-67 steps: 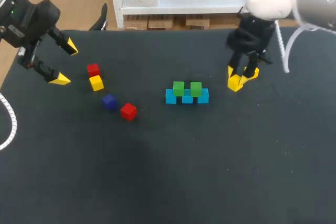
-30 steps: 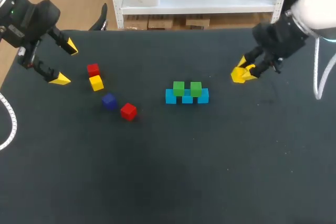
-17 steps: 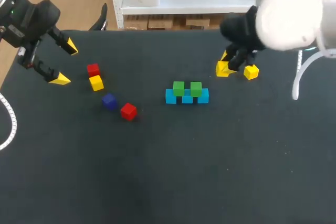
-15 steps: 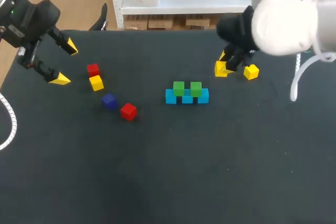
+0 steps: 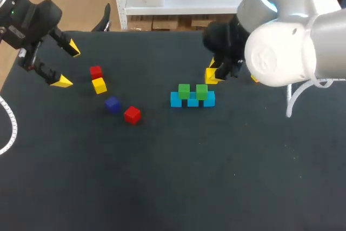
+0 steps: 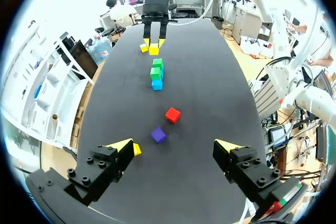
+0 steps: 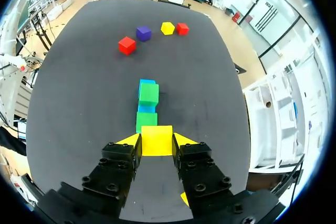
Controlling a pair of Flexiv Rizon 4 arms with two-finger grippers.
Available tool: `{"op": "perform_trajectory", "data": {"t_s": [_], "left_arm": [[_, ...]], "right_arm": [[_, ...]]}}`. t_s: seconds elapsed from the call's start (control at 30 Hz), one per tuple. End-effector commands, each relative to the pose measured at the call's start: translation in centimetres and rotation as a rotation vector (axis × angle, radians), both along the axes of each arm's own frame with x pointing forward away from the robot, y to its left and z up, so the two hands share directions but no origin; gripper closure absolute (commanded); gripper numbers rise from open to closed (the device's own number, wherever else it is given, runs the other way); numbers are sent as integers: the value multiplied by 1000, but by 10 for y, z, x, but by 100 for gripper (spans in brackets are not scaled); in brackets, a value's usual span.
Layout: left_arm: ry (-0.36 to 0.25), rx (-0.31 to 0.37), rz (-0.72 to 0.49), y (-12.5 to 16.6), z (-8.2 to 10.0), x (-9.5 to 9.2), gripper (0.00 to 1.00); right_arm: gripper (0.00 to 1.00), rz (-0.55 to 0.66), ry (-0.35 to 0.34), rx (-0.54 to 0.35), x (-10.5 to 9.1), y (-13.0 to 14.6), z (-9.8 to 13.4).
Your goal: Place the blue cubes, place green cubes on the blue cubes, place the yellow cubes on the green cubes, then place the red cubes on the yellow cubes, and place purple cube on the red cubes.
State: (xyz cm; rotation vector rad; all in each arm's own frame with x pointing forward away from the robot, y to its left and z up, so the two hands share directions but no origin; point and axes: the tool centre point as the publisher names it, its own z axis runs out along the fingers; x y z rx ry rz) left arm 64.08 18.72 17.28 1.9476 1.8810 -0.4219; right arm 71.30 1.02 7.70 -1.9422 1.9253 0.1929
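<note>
Right jaws pinch a yellow cube (image 7: 156,140) beside the 2 green cubes (image 5: 184,91), left jaws spread; off-centre drop could knock them off blue cubes (image 5: 175,100).

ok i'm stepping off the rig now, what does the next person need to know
Right claw shut on a yellow cube, right by the green cubes. Left claw open, over the table at left.
Done: three blue cubes in a row, both green cubes on them.
To do: yellow, red, purple layers. Loose: spare yellow cube beside the right claw; another yellow cube, two red cubes, purple cube at left.
</note>
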Motion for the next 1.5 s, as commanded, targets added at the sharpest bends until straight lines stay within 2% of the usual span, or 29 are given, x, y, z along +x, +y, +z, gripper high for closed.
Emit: {"op": "perform_trajectory", "data": {"t_s": [0.03,0.53,1.07,1.5], "left_arm": [[-1,-2,-3,1,0,0,0],[-1,-2,-3,1,0,0,0],[-1,-2,-3,1,0,0,0],[-1,-2,-3,1,0,0,0]], "right_arm": [[100,6,28,9,9,14,-5],[100,7,45,11,6,45,-4],[100,-25,41,-26,-16,44,-3],[100,-45,58,-44,-18,43,-7]]}}
